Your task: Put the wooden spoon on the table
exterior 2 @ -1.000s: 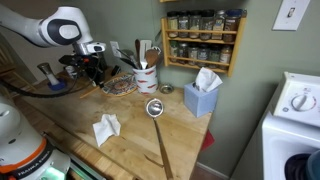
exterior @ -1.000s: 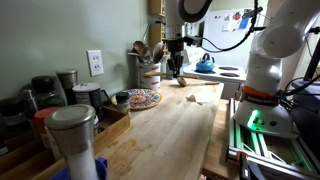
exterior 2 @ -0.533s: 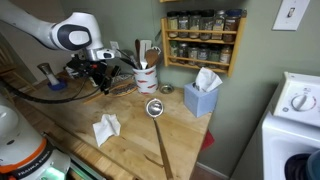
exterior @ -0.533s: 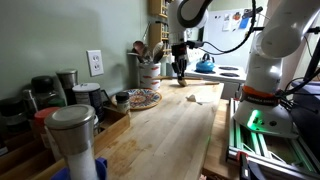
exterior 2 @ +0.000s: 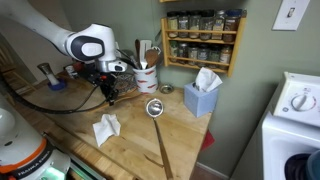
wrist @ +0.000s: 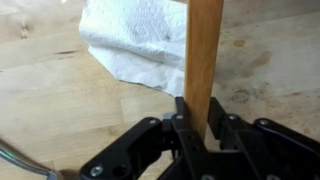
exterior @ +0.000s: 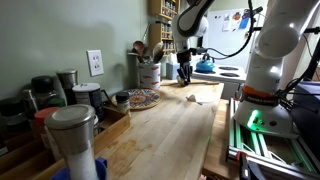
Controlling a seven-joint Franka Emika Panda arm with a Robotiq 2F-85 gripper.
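Note:
My gripper [wrist: 200, 125] is shut on the slim light-brown handle of the wooden spoon [wrist: 203, 50], which runs straight away from the jaws in the wrist view. The spoon's wider end is out of frame. The pale butcher-block table [wrist: 50, 110] lies below it, with a crumpled white paper towel [wrist: 135, 40] under the handle. In both exterior views the gripper [exterior 2: 110, 90] [exterior: 184, 72] hangs above the table [exterior 2: 150, 150] [exterior: 170, 130], between the patterned plate [exterior 2: 120, 87] [exterior: 143, 98] and the paper towel [exterior 2: 106, 128]. The spoon is too small to make out there.
A white crock with utensils [exterior 2: 146, 75] [exterior: 149, 72] stands by the wall. A metal ladle [exterior 2: 155, 108] with a long handle lies mid-table. A blue tissue box [exterior 2: 202, 98], a spice rack [exterior 2: 203, 40], the white stove [exterior 2: 295, 120] and a blue kettle [exterior: 205, 65] are nearby.
The arm has carried the spoon away from the patterned plate, out over the bare table towards the paper towel. The jaws have stayed shut on the handle.

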